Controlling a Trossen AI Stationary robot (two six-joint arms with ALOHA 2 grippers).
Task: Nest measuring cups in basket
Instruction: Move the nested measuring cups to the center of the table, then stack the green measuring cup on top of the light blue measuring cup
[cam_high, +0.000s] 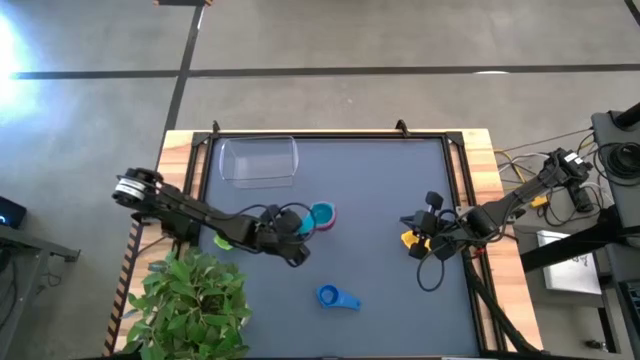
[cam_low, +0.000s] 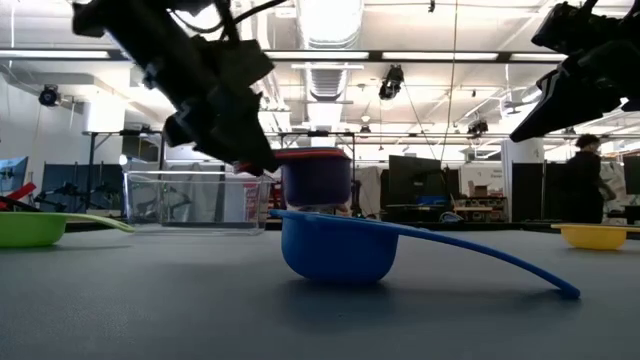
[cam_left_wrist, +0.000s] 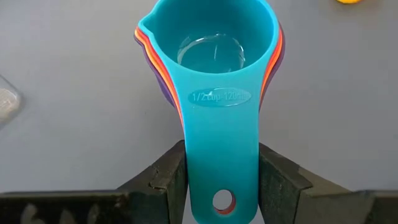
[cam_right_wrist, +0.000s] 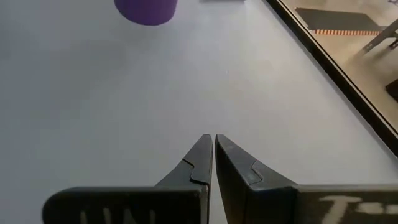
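**Nested stack in hand, basket later**

Grey tabletop: my left gripper (cam_left_wrist: 222, 177) clamps the handles of the teal-topped nested stack (cam_high: 321, 215) mid-table. I judge it must carry this to the clear basket (cam_high: 259, 160), far left. Blue cup (cam_high: 337, 297) lies near; right gripper (cam_right_wrist: 214, 155) is pinched closed, empty.

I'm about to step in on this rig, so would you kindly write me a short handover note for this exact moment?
Left gripper: shut on the handles of the nested stack (teal on top, orange, red and purple beneath), mid-table.
Right gripper: shut, empty, at the right side near the yellow cup.
Basket: far left, no cups inside.
Loose: blue cup, green cup, yellow cup.
Left: nest those three, put the stack in the basket.
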